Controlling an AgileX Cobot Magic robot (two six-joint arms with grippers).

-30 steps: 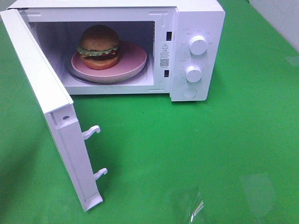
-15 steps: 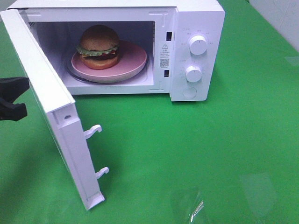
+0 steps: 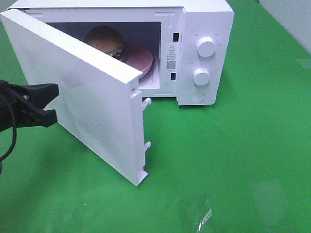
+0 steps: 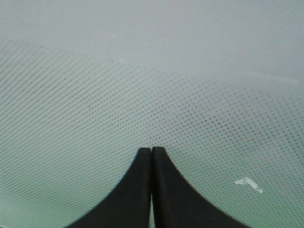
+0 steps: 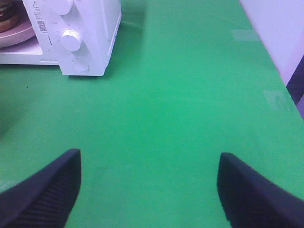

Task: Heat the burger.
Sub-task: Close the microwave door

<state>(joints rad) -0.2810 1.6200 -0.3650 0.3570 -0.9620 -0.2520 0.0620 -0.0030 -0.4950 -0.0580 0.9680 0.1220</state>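
The burger (image 3: 103, 38) sits on a pink plate (image 3: 141, 57) inside the white microwave (image 3: 206, 19). The half-swung door (image 3: 92, 104) hides its lower part. My left gripper (image 3: 51, 103) is at the door's outer face, left of the microwave. In the left wrist view its fingertips (image 4: 151, 150) are pressed together, shut on nothing, against the dotted door panel (image 4: 142, 71). My right gripper (image 5: 148, 154) hangs open over bare green cloth, well away from the microwave (image 5: 85, 33). It does not appear in the exterior view. An edge of the plate (image 5: 16, 37) and burger (image 5: 6, 13) shows in the right wrist view.
Two white knobs (image 3: 206, 47) (image 3: 201, 76) and a round button (image 3: 197, 96) sit on the microwave's right panel. Green cloth (image 3: 233, 145) covers the table. Clear tape patches (image 3: 200, 213) lie near the front edge. A white wall (image 3: 291, 14) stands at the back right.
The door has swung well toward closing, now covering much of the cavity and burger. My left gripper has moved in from the left edge, rightward against the door.
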